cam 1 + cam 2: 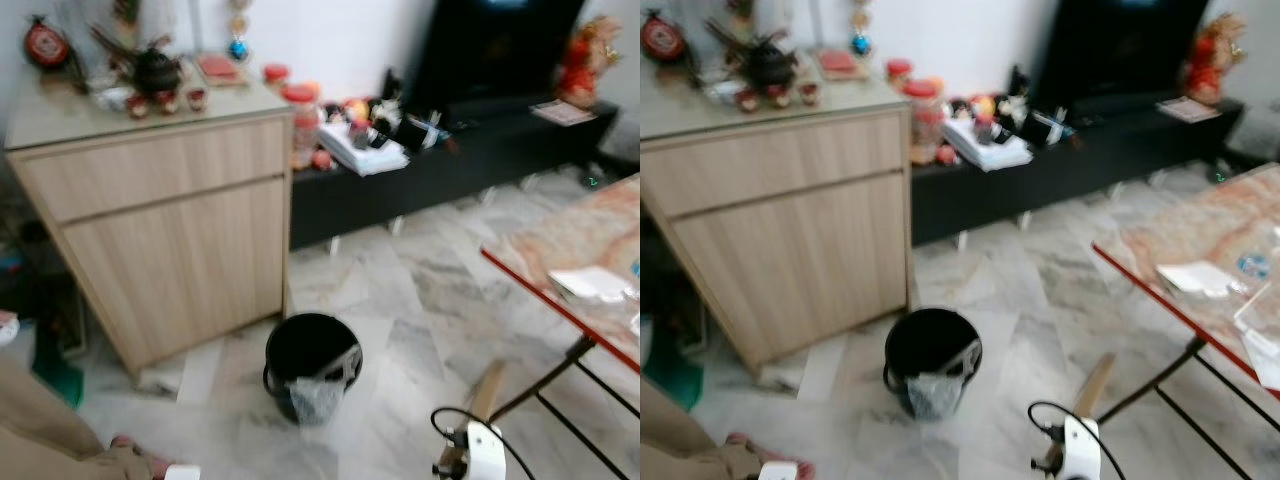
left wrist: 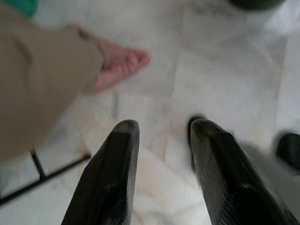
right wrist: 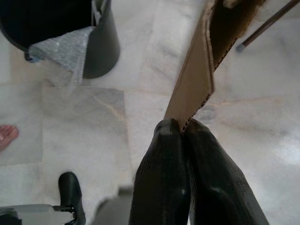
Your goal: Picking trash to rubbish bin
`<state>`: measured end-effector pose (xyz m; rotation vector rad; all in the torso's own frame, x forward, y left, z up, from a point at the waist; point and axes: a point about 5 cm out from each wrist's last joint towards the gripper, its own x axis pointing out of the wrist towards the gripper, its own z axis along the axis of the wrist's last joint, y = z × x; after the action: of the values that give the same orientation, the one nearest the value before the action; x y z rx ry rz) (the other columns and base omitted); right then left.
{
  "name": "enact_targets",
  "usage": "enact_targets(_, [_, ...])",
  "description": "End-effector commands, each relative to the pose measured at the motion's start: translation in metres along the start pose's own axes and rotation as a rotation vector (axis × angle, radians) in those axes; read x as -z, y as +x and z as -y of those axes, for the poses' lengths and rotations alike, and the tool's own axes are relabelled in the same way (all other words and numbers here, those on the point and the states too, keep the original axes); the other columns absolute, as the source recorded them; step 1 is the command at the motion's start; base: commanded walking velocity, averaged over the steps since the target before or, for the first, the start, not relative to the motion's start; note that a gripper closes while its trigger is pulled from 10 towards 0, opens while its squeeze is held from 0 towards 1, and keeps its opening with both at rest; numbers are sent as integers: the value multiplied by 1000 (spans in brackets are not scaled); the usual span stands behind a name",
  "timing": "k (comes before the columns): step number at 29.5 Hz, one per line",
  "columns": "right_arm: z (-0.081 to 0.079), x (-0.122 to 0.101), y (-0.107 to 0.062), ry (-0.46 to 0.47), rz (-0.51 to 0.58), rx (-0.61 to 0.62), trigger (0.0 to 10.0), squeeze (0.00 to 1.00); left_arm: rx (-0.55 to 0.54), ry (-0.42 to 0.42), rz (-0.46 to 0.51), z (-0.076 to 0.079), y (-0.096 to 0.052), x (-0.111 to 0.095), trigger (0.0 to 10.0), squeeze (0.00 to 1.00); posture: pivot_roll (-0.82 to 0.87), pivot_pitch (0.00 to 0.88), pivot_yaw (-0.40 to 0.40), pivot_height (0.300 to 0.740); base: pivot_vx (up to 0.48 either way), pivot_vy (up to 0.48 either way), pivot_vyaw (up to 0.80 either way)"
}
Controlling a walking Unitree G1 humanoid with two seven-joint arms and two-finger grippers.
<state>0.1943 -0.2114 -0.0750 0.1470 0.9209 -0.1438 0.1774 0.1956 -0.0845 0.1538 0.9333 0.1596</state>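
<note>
A black rubbish bin [image 1: 312,365] stands on the marble floor in front of a wooden cabinet, with a crumpled clear plastic sheet [image 1: 318,396] hanging over its near rim. My right gripper [image 3: 183,129] is shut on a strip of brown corrugated cardboard [image 3: 197,75], which sticks up from the fingers. In the eye views this cardboard [image 1: 487,390] shows above my right wrist [image 1: 480,452], to the right of the bin. My left gripper [image 2: 161,129] hangs open over the bare floor with nothing between its fingers.
A person's bare foot [image 2: 119,63] and beige trouser leg [image 1: 50,435] are at the lower left. A wooden cabinet [image 1: 160,230] stands behind the bin, a black TV bench [image 1: 450,150] further back. A red-edged table [image 1: 580,260] with papers stands on the right.
</note>
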Motion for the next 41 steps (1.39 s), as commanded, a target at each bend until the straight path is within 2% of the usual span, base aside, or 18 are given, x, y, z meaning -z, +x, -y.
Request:
enact_targets(1, [9,-3,-1,-22,13,21,10000,0,23,1,-21,9,-2,6,10000,0,-29,45,-75,740,296,0,469])
enact_targets(4, [8,-2,-1,-23,8,20,10000,0,23,0,-20,9,-2,6,10000,0,-29,45,-75,740,296,0,800])
enact_targets(9, [8,-5,-1,30,22,23,10000,0,24,4,-20,8,-2,6,10000,0,-29,32,-72,740,289,0,0])
enact_targets(14, [9,-5,-1,40,24,24,10000,0,24,7,-21,8,-2,6,10000,0,-29,26,-72,740,290,0,0])
enact_targets(23, [9,-6,-1,36,25,13,10000,0,28,9,-20,9,-2,7,10000,0,-30,19,-74,740,292,0,-593])
enact_targets(33, [9,-7,-1,45,37,10,10000,0,30,13,-23,10,-3,8,10000,0,-31,13,-74,740,291,0,0])
enact_targets(41, [7,-6,-1,-1,26,-12,10000,0,33,16,-23,10,-3,8,10000,0,-31,13,-74,740,286,0,0])
